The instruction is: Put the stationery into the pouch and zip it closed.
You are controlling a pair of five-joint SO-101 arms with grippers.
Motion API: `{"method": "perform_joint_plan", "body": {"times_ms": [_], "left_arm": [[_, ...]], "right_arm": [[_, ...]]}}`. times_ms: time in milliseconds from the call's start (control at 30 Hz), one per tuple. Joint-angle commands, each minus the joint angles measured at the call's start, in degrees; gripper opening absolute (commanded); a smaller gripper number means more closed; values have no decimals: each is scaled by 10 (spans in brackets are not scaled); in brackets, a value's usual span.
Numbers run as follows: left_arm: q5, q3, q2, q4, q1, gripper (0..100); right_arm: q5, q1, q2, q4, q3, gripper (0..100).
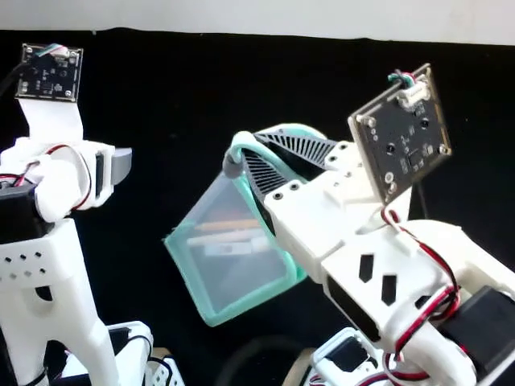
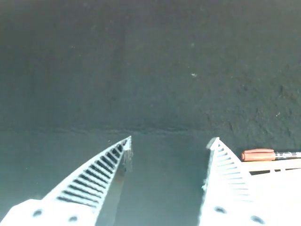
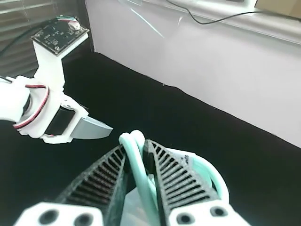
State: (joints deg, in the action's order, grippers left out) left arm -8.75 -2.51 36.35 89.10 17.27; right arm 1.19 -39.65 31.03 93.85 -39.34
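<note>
Right gripper is closed tight on the mint rim of the pouch — the pouch hangs tilted below the fingers, with stick-shaped stationery visible through its clear side. Left gripper is spread wide and grips nothing, above the black table — an orange-capped pen lies just outboard of one fingertip.

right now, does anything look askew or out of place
Yes: the translucent pouch with mint-green edging is askew, held tilted with one corner pointing down. Its rim is pinched in the right gripper. Pale stationery shows through its side; nothing looks spilled or damaged.
</note>
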Motion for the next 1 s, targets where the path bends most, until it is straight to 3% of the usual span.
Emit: {"method": "perform_joint_plan", "body": {"times_ms": [0,233,667,967], "left_arm": [[-2,53,5,1,5,270],[-2,133,5,18,-17,270],[-2,134,5,40,-36,270],[-2,134,1,36,-35,270]], "right_arm": [[-7,-7,6,2,-15,7],[-5,-65,-1,-5,-14,7],[-4,-178,-60,-11,-15,7],[21,-206,-64,17,-22,7]]}}
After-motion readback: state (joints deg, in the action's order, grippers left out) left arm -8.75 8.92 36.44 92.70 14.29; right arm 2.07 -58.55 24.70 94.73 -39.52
